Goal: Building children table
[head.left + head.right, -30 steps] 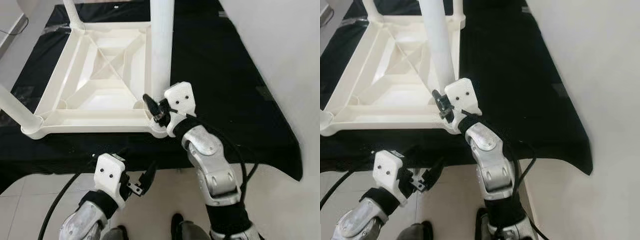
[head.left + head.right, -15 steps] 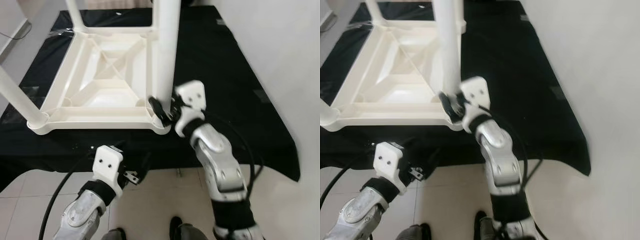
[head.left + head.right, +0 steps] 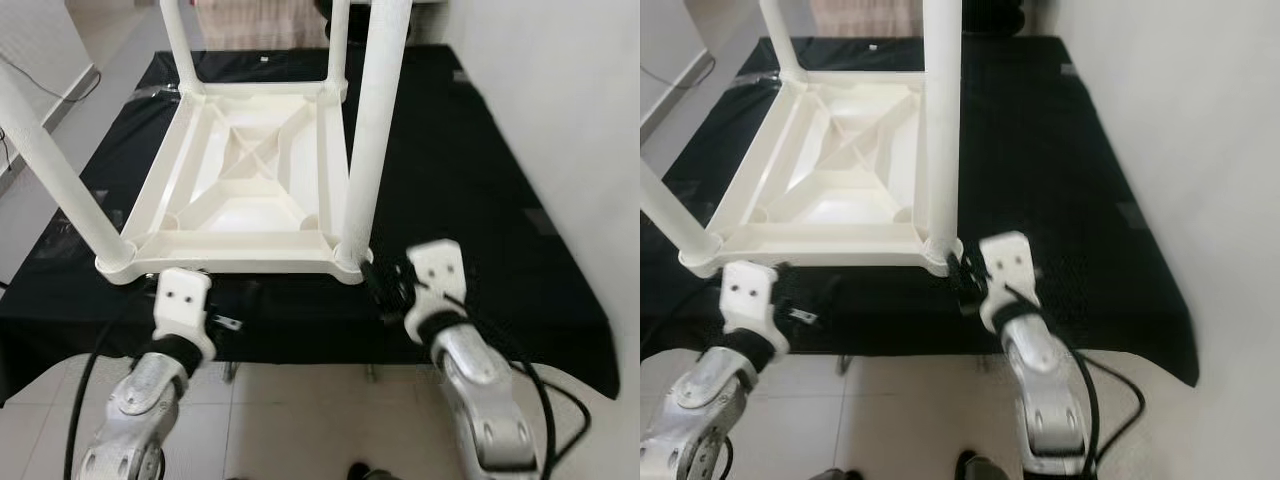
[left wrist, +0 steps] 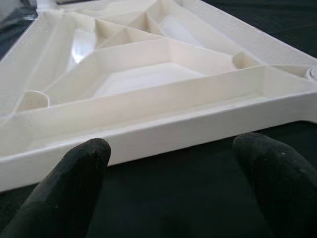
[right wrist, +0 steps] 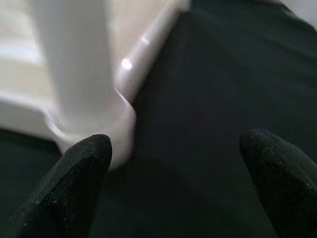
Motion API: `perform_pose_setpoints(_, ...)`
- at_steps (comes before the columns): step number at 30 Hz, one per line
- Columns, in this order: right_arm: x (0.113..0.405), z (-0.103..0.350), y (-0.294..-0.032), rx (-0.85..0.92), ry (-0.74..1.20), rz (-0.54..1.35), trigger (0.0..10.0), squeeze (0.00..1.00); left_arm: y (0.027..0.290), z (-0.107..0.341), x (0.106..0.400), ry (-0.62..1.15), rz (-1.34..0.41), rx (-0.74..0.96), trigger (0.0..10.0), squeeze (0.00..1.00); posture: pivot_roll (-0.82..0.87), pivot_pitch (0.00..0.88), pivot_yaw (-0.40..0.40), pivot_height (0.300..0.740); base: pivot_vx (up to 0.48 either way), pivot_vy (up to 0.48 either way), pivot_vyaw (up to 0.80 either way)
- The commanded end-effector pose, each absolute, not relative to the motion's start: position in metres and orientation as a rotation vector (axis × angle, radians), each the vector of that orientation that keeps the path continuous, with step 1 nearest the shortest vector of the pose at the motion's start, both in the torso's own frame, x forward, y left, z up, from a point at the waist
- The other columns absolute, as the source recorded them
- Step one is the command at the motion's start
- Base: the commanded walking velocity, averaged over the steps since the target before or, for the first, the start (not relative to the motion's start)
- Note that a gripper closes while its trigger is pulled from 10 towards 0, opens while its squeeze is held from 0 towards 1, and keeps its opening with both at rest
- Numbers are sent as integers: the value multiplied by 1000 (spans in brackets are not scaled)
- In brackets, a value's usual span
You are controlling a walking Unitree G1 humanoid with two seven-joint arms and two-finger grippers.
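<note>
— So how far along was the table (image 3: pixel 250 190) at that point?

— Nearly done, by my judgement. It lay upside down on the black cloth (image 3: pixel 460 170), and all four legs looked to be standing up from the corners: the near right leg (image 3: pixel 372 130), the near left leg (image 3: pixel 55 165), and two thinner-looking ones at the far side. What seemed left was checking that the legs were seated and turning it over onto its feet.

— Where were the grippers?

— Both were low at the near edge of the cloth. The right gripper (image 3: pixel 385 285) sat just beside the near right corner, where that leg meets the frame. Its wrist view showed the fingers (image 5: pixel 74 183) spread wide, the leg's foot socket close to one of them, with nothing held. The left gripper (image 3: pixel 225 320) was near the left half of the near rim; its fingers (image 4: pixel 69 183) also gaped wide, pointing at the rim but holding nothing.

— Any containers, anything stored inside something?

— None that I could make out. The ribbed underside of the table formed shallow hollows, and they were bare. A dark cable (image 3: pixel 85 415) trailed by the left arm, nothing more.
</note>
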State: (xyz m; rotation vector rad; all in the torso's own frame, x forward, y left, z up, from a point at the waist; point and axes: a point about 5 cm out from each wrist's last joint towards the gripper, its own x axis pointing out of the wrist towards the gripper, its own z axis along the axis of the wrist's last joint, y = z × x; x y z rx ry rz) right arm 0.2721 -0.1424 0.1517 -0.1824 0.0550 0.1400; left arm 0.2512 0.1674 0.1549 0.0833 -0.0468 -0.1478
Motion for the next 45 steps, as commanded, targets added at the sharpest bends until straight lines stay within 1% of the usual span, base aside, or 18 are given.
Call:
perform_pose_setpoints(1,273,156,-148,-182,45,107,10000,0,176,147,250,-16,-124,129,10000,0,17,79,-8,740,0,0,0)
perform_pose_setpoints(5,278,156,-147,-169,40,126,10000,0,177,144,249,-8,-109,122,10000,0,22,67,-11,740,0,0,0)
perform_pose_setpoints(7,282,155,-139,-179,30,176,10000,0,177,142,248,1,-107,120,10000,0,30,41,-16,740,0,0,0)
perform_pose_setpoints(9,283,154,-136,-185,27,191,10000,0,177,141,249,7,-109,119,10000,0,30,41,-16,740,0,0,0)
perform_pose_setpoints(11,286,150,-135,-185,42,194,10000,0,177,139,247,7,-120,134,10000,0,34,26,-19,740,0,480,0)
perform_pose_setpoints(21,290,147,-140,-156,69,165,10000,0,177,132,239,25,-126,159,10000,0,36,15,-25,740,0,480,0)
perform_pose_setpoints(30,292,145,-149,-160,92,121,10000,0,176,136,243,-3,-125,159,10000,0,35,7,-32,740,0,412,0)
perform_pose_setpoints(35,294,146,-152,-160,98,101,10000,0,172,140,248,-25,-133,163,10000,0,32,11,-31,740,0,0,0)
perform_pose_setpoints(41,295,145,-156,-151,96,72,10000,0,174,142,255,-33,-80,93,10000,0,27,16,-30,740,0,0,0)
perform_pose_setpoints(45,296,141,-158,-143,123,62,10000,0,173,139,256,-10,-87,51,10000,0,23,14,-26,740,0,0,-200)
